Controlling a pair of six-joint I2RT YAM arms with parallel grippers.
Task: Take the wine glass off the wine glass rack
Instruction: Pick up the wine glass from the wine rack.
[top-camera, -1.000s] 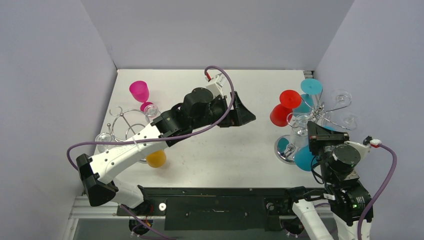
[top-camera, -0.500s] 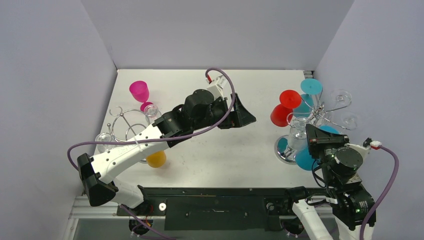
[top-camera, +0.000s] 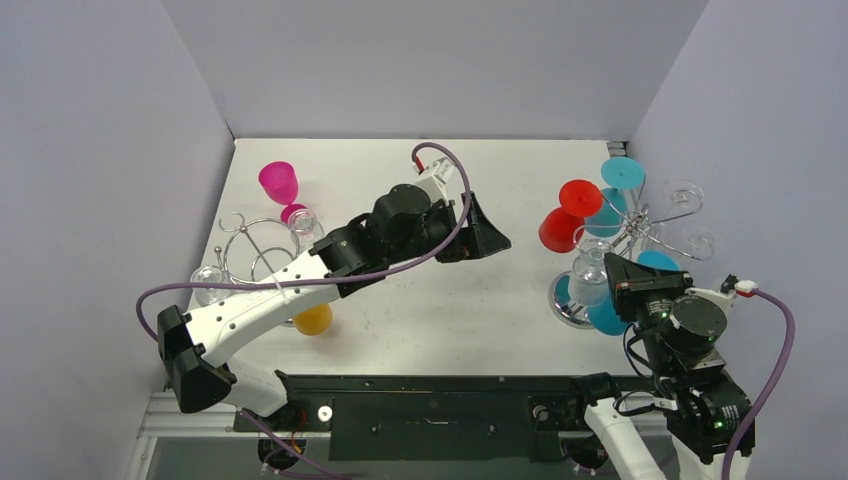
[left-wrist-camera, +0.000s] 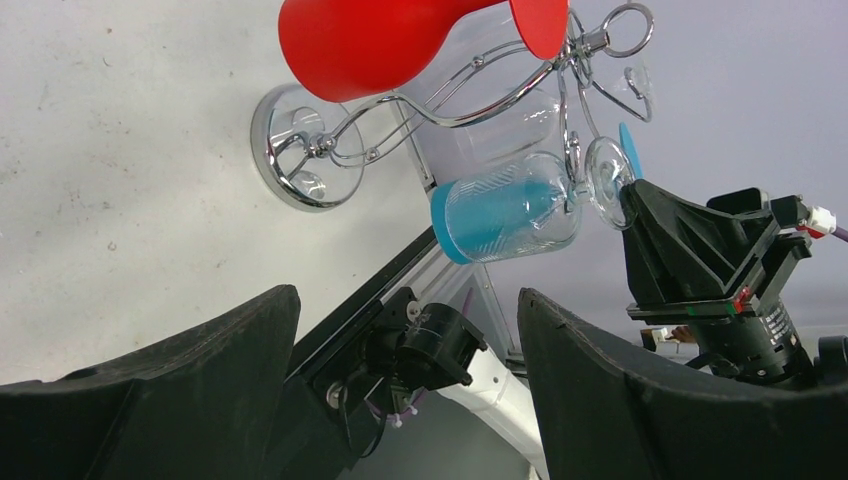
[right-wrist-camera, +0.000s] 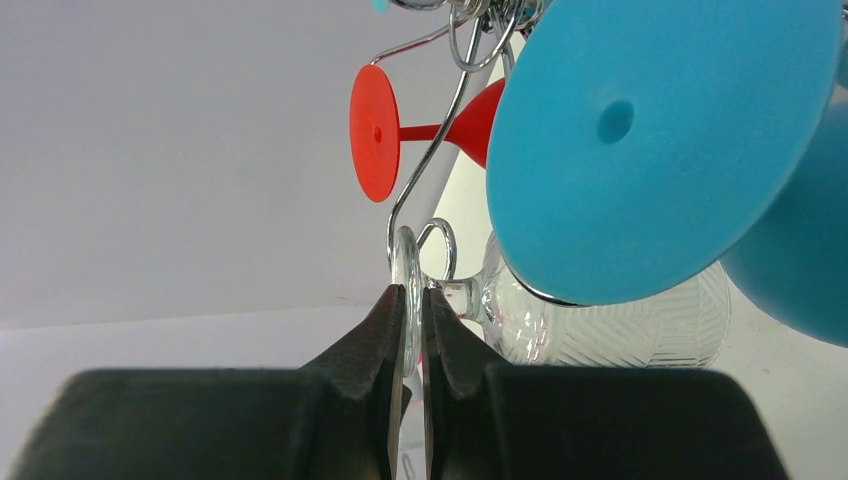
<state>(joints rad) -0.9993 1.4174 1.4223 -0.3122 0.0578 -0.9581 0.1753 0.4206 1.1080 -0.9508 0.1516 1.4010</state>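
Observation:
The chrome wine glass rack (top-camera: 636, 216) stands at the right of the table, its round base (left-wrist-camera: 298, 150) on the tabletop. A clear patterned wine glass (top-camera: 590, 272) hangs upside down at the rack's near side. My right gripper (top-camera: 612, 274) is shut on the edge of its round foot (right-wrist-camera: 405, 262), with the stem and bowl (right-wrist-camera: 610, 335) hanging below it. In the left wrist view the same glass (left-wrist-camera: 515, 208) still sits against the rack's wire. My left gripper (top-camera: 490, 232) hovers open over mid-table, nothing between its fingers (left-wrist-camera: 405, 296).
Red (top-camera: 560, 222) and blue (top-camera: 622, 173) glasses and more clear ones hang on the same rack; a blue foot (right-wrist-camera: 660, 140) sits close beside my right fingers. A second wire rack (top-camera: 250, 250) at the left has pink (top-camera: 279, 182), orange (top-camera: 312, 318) and clear glasses round it.
My right gripper has drawn slightly left and toward the near edge, bringing the clear glass with it. The left arm has barely shifted.

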